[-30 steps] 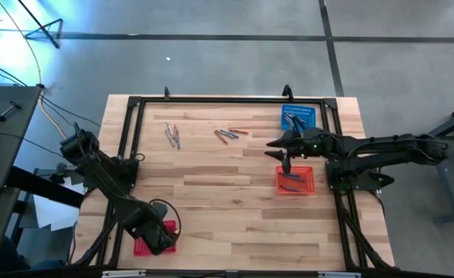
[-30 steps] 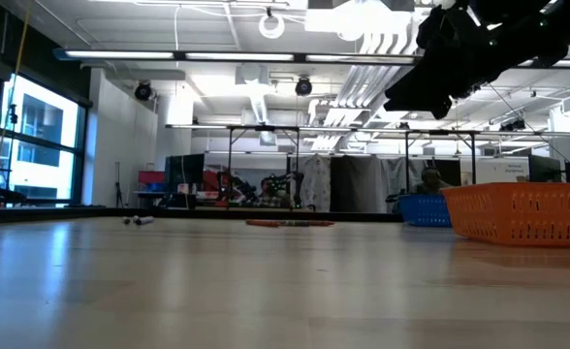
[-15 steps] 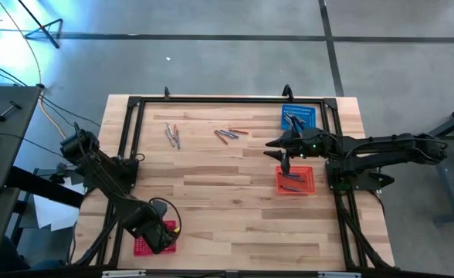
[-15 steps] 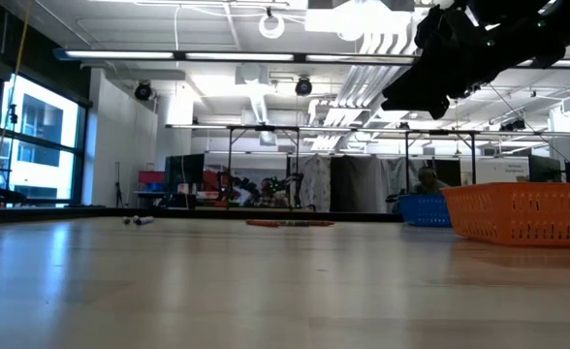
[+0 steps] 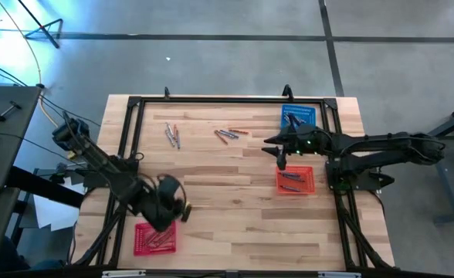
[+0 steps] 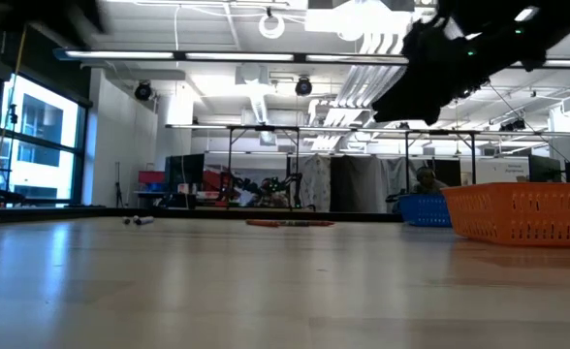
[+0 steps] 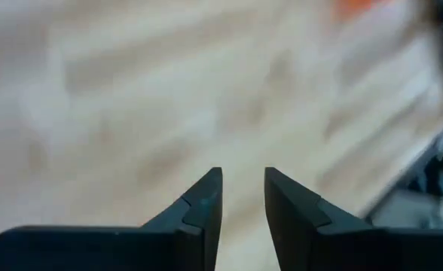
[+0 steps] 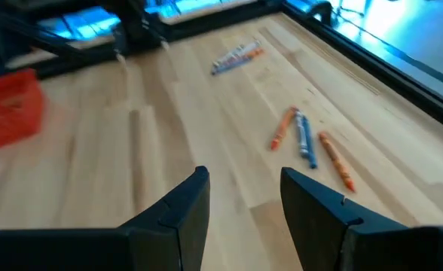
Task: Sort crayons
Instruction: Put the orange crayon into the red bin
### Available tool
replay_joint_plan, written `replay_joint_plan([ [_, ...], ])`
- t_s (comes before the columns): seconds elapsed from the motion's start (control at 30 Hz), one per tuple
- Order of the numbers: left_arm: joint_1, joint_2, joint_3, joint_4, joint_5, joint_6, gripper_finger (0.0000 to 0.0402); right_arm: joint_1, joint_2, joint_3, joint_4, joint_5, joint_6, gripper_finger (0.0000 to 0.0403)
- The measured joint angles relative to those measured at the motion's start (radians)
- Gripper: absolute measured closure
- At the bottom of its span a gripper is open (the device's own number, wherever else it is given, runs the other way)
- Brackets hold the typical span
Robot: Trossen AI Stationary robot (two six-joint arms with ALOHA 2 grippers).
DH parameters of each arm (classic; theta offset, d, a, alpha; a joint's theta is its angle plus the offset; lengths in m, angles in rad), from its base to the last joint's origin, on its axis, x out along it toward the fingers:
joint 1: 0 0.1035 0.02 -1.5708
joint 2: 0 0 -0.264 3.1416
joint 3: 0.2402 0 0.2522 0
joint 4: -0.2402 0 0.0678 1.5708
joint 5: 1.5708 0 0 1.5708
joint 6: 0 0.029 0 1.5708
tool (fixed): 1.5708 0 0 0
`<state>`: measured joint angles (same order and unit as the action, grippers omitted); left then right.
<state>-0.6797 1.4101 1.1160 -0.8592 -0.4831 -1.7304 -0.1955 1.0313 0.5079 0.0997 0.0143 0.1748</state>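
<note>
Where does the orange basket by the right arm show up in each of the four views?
High view: the orange basket sits on the table's right side, just below the right gripper.
Low view: orange basket at the right edge.
Left wrist view: only a blurred orange patch, cannot tell what it is.
Right wrist view: not in it; the red one there is another basket.
Shared landmark: the blue basket, behind the orange one.

Three perforated plastic baskets: one red (image 5: 154, 238), one orange, one blue (image 5: 298, 116); two loose crayon clusters (image 5: 172, 134) on the wooden table (image 5: 227, 193).
</note>
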Motion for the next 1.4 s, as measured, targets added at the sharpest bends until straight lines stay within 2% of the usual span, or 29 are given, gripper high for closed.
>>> replay_joint_plan([
  [0.13, 0.064, -0.021, 0.000, 0.047, -0.277, 0.228, 0.0316, -0.042, 0.123, 0.110, -0.093, 0.017, -0.076, 0.0247],
  [0.23, 0.095, -0.017, 0.000, 0.101, -0.452, 0.426, 0.0316, -0.075, 0.260, 0.226, -0.201, 0.095, -0.120, 0.0247],
  [0.37, 0.129, 0.000, 0.001, 0.120, -0.577, 0.670, 0.0316, -0.113, 0.462, 0.383, -0.340, 0.143, -0.163, 0.0247],
  [0.6, 0.172, 0.002, 0.001, 0.098, -0.662, 0.774, 0.0316, -0.151, 0.737, 0.614, -0.449, 0.140, -0.224, 0.0247],
  [0.73, 0.185, 0.002, 0.000, 0.052, -0.704, 0.797, 0.0316, -0.170, 0.843, 0.725, -0.502, 0.140, -0.247, 0.0247],
  [0.97, 0.209, 0.002, -0.037, 0.031, -0.710, 0.799, 0.0316, -0.214, 1.007, 0.905, -0.678, 0.159, -0.286, 0.0247],
  [1.13, 0.235, 0.002, -0.076, 0.033, -0.702, 0.755, 0.0316, -0.233, 1.072, 0.974, -0.751, 0.163, -0.310, 0.0247],
  [1.27, 0.252, 0.002, -0.102, 0.034, -0.701, 0.738, 0.0316, -0.237, 1.083, 0.984, -0.739, 0.160, -0.317, 0.0247],
  [1.4, 0.270, 0.002, -0.123, 0.042, -0.696, 0.737, 0.0316, -0.237, 1.083, 0.985, -0.731, 0.109, -0.336, 0.0247],
])
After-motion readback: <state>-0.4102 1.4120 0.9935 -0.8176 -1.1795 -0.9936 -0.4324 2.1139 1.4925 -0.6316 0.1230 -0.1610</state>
